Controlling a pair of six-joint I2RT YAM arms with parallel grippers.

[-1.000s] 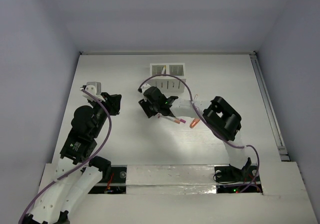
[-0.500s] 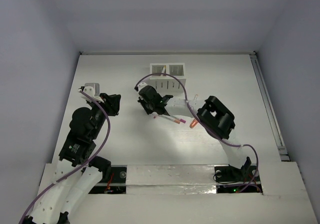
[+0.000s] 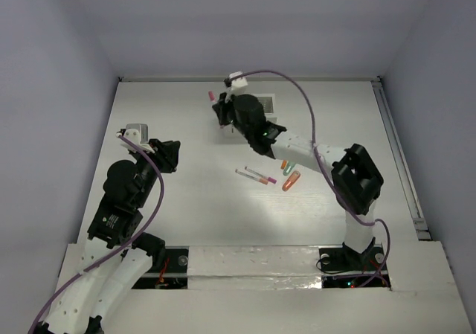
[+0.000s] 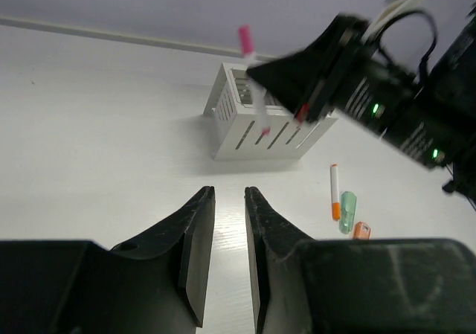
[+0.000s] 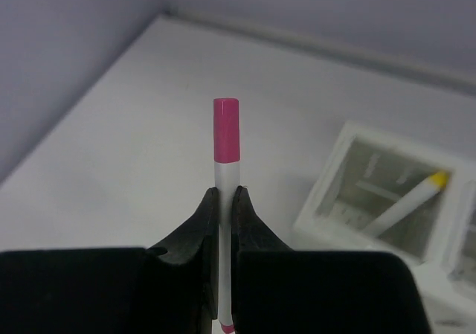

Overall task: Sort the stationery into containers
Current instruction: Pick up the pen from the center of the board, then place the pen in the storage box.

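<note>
On the white table [image 3: 186, 111] we see the two-compartment white box [image 4: 245, 137], a yellow-capped pen [image 5: 405, 200] inside. Our right gripper [image 5: 226, 196] pinches a pink-capped pen [image 5: 226, 137] upright, just left of the box. Our left gripper [image 4: 229, 196] hangs slightly parted, empty. The orange stub [image 3: 291, 181] and mint-green stub [image 4: 347, 201] lie loose on the table.

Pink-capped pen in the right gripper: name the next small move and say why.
Probably shift the right gripper sideways until the pink-capped pen is over the white box, before any lowering. The jaws are shut on the pen, which is held cap up beside the box, not above it; one compartment already holds a yellow-capped pen.
</note>
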